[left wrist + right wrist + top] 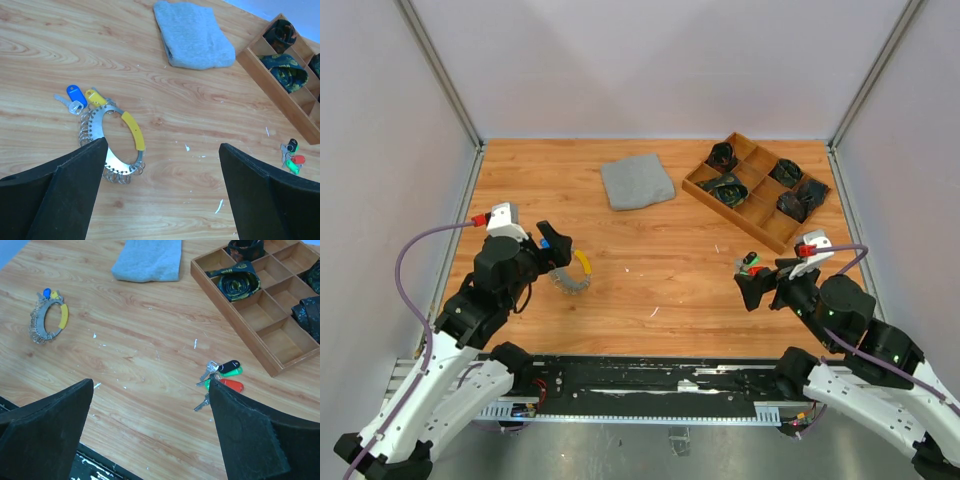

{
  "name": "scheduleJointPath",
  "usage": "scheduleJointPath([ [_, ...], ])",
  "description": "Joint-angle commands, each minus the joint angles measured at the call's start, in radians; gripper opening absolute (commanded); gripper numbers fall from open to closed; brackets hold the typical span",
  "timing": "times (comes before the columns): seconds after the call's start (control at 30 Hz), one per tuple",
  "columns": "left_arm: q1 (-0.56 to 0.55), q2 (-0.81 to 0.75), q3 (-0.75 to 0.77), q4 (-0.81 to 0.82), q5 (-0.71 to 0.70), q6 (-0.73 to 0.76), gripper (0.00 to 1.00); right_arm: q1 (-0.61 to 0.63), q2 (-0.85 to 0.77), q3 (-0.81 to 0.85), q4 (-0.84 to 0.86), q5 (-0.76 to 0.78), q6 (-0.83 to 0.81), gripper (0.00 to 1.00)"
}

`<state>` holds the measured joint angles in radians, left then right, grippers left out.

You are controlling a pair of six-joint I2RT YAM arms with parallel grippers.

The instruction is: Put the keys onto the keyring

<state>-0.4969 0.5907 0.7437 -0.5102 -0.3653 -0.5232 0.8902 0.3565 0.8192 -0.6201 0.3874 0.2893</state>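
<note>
The keyring (116, 145) is a silvery loop with a yellow segment and many small rings, lying on the wooden table at the left (572, 275) (48, 322). A blue-headed key (74, 95) and a yellow-headed key (94, 96) lie at its far edge. A loose bunch of keys with black, green and red heads (226, 377) lies at the right (752, 264) (292, 155). My left gripper (162, 187) hovers open near the keyring, nothing between its fingers. My right gripper (150, 425) is open and empty, its right finger beside the key bunch.
A folded grey cloth (637, 181) lies at the back centre. A wooden compartment tray (756, 190) with dark rolled items stands at the back right. Small white flecks dot the table. Grey walls close in the table on three sides.
</note>
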Motion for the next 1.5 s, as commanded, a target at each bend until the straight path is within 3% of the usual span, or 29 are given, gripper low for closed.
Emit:
scheduleJointPath([
  [0.0,0.0,0.007,-0.009,0.038,-0.025,-0.001,1.0,-0.002,0.01,0.002,-0.028,0.051,0.006,0.98],
  [0.43,0.0,0.069,0.01,-0.006,-0.029,-0.011,1.0,-0.002,0.127,-0.013,-0.034,0.133,0.063,0.99],
  [0.7,0.0,0.086,0.021,-0.016,0.008,0.02,0.96,-0.003,0.406,0.02,0.028,-0.141,0.072,0.98],
  [0.9,-0.001,0.077,0.057,-0.048,0.009,0.012,0.89,-0.001,0.686,0.016,0.297,-0.368,0.078,0.99],
  [1.1,0.001,0.025,0.095,-0.105,-0.039,0.029,0.89,0.004,1.054,0.209,0.399,-0.47,0.052,0.81],
  [1.3,0.001,-0.001,0.079,-0.119,-0.018,-0.005,0.89,0.028,1.377,0.446,0.448,-0.49,0.025,0.73],
  [1.47,0.001,-0.017,0.07,-0.126,0.002,-0.031,0.88,0.053,1.626,0.687,0.377,-0.462,-0.002,0.69],
])
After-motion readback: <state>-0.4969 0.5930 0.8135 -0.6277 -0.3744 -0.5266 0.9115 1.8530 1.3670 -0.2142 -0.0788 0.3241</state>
